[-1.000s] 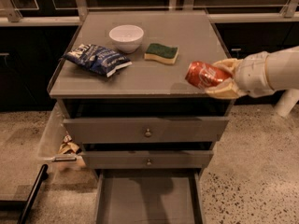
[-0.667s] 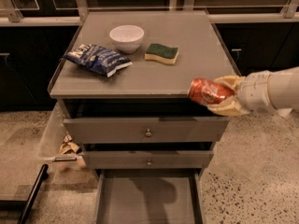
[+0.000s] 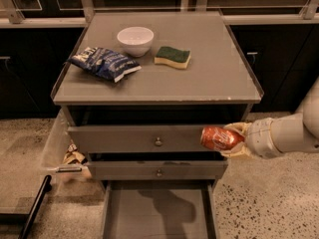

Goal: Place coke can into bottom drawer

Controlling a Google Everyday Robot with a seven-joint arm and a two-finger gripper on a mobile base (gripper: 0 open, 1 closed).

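The red coke can (image 3: 220,138) lies on its side in my gripper (image 3: 234,139), which is shut on it. The gripper comes in from the right on a white arm and holds the can in the air in front of the right end of the top drawer front, above the bottom drawer. The bottom drawer (image 3: 158,213) is pulled out at the lower middle of the view, a wide grey tray with nothing in it. My arm's shadow falls on its floor.
On the cabinet top (image 3: 219,78) are a white bowl (image 3: 135,39), a blue chip bag (image 3: 103,62) and a green-and-yellow sponge (image 3: 172,57). Two upper drawers with round knobs (image 3: 158,142) are closed. A clear bin with crumpled paper (image 3: 72,157) stands at the left, a black bar (image 3: 32,209) beside it.
My gripper has moved down and slightly left with the can, from the level of the cabinet top's right edge to in front of the top drawer.
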